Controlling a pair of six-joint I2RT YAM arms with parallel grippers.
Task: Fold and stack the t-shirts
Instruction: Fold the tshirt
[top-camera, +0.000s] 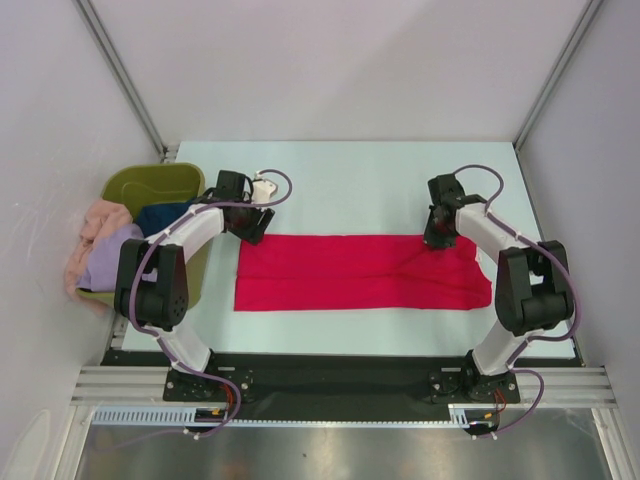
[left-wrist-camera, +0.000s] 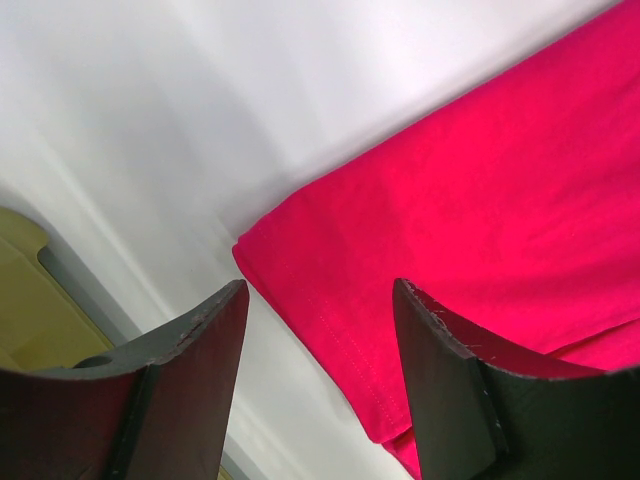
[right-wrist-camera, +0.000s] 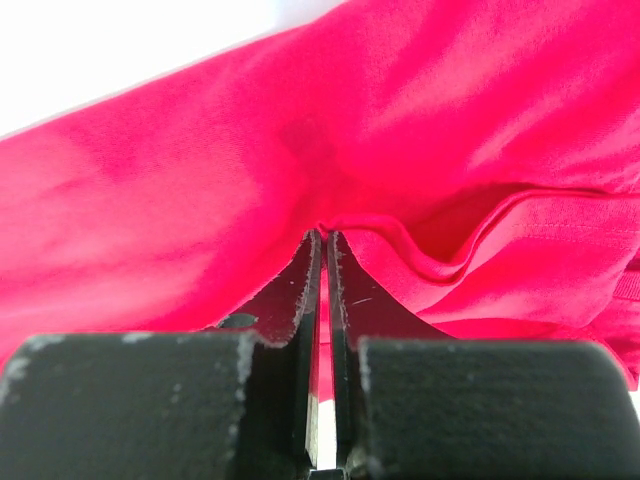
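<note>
The red t-shirt (top-camera: 360, 272) lies on the table as a long flat band, folded lengthwise. My left gripper (top-camera: 255, 222) hovers open over its far left corner. In the left wrist view the fingers (left-wrist-camera: 200, 350) stand wide apart, with the shirt's hemmed corner (left-wrist-camera: 400, 260) below and between them and nothing held. My right gripper (top-camera: 437, 238) is at the shirt's far edge towards the right. In the right wrist view it (right-wrist-camera: 325, 238) is shut on a pinched ridge of red cloth (right-wrist-camera: 200, 180). Lavender (top-camera: 108, 262), peach-pink (top-camera: 100, 222) and dark blue (top-camera: 165, 217) shirts lie piled at the tub.
An olive-green tub (top-camera: 150, 180) stands at the table's left edge beside the left arm, and its corner shows in the left wrist view (left-wrist-camera: 30, 310). The pale table (top-camera: 350, 190) is walled by white panels at the back and sides. The arm bases sit at the near edge.
</note>
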